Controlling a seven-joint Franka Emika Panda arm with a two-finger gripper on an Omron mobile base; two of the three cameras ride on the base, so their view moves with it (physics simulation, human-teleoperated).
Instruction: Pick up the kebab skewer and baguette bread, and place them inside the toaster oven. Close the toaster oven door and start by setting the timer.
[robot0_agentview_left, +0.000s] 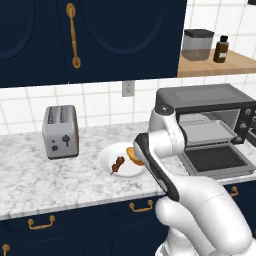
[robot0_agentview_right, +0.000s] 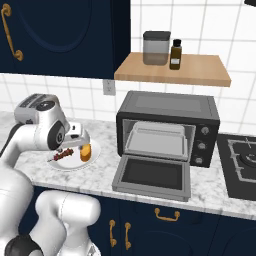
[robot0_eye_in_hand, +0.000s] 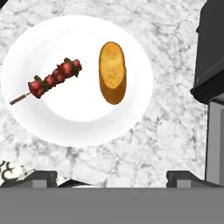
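At frame centre, a plain white plate (robot0_eye_in_hand: 78, 118) carries the kebab skewer (robot0_eye_in_hand: 54, 80), dark red-brown with green flecks, and the golden-orange baguette bread (robot0_eye_in_hand: 112, 72). The tabletop (robot0_eye_in_hand: 170, 127) is grey-veined white marble. At right, the toaster oven (robot0_agentview_right: 167, 107) is dark grey.

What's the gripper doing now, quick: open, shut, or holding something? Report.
Gripper: open, holding nothing, above the plate.

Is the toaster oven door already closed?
No: in the right base view the door hangs open and flat in front of the toaster oven, with the tray inside showing.
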